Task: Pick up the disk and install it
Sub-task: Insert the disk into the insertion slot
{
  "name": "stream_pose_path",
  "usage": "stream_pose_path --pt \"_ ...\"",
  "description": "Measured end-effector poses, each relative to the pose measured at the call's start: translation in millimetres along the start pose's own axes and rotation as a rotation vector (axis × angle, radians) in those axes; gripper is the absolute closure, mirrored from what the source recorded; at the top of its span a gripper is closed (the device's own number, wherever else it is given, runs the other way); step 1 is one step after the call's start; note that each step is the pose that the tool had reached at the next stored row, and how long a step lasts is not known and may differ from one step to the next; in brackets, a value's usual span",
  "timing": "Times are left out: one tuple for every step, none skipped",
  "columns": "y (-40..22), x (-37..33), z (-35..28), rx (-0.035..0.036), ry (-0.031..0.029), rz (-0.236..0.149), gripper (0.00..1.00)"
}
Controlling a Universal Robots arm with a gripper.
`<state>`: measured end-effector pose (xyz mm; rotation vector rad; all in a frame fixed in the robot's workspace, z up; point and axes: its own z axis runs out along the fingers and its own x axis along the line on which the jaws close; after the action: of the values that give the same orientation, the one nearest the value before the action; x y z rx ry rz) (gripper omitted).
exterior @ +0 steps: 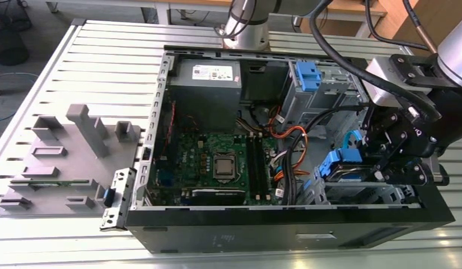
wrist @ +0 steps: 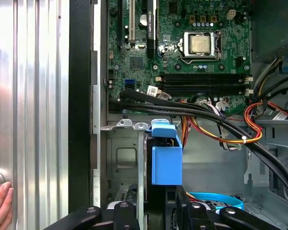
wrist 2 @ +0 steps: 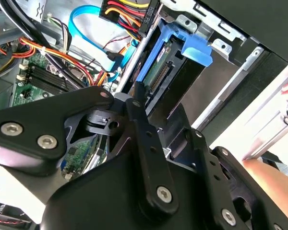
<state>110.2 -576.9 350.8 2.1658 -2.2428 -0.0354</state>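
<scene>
Exterior view: an open computer case [exterior: 290, 227] lies on the slotted metal bench [exterior: 103, 67], with its motherboard [exterior: 215, 162] facing up.
Arm: the black wrist head [exterior: 399, 143] hangs over the case corner on the exterior view's right.
Fingers: the fingers [wrist 2: 140, 115] are narrowed on the disk [wrist 2: 170, 57], and one runs along its edge in the second wrist view.
Disk: it stands on edge at the mouth of the metal drive bay [wrist: 127, 158], blue frame outermost; how deep it sits cannot be told.
Neighbours: red, orange and yellow cables [wrist: 249, 127] run just beside the bay.
Far corner: a grey power-supply box [exterior: 206, 78], well apart from the disk.
Person: a hand [wrist: 0, 208] is on the bench outside the case wall in the first wrist view.
</scene>
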Motion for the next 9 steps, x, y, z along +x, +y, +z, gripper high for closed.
stream_pose_path --pt "0.0 0.0 -0.1 0.0 0.0001 0.0 0.58" --pt "0.0 0.0 0.0 0.0 0.0 0.0 0.58" --pt "0.0 0.0 -0.1 0.0 0.0001 0.0 0.58" --pt "0.0 0.0 -0.1 0.0 0.0 0.0 0.58" --pt "0.0 0.0 -0.1 0.0 0.0001 0.0 0.57" --pt "0.0 0.0 -0.1 0.0 0.0 0.0 0.57" --pt "0.0 0.0 -0.1 0.0 -0.0002 0.0 0.57" --pt "0.0 0.0 -0.1 0.0001 -0.0002 0.0 0.51" --pt "0.0 0.0 -0.1 0.0 0.0 0.0 0.51"
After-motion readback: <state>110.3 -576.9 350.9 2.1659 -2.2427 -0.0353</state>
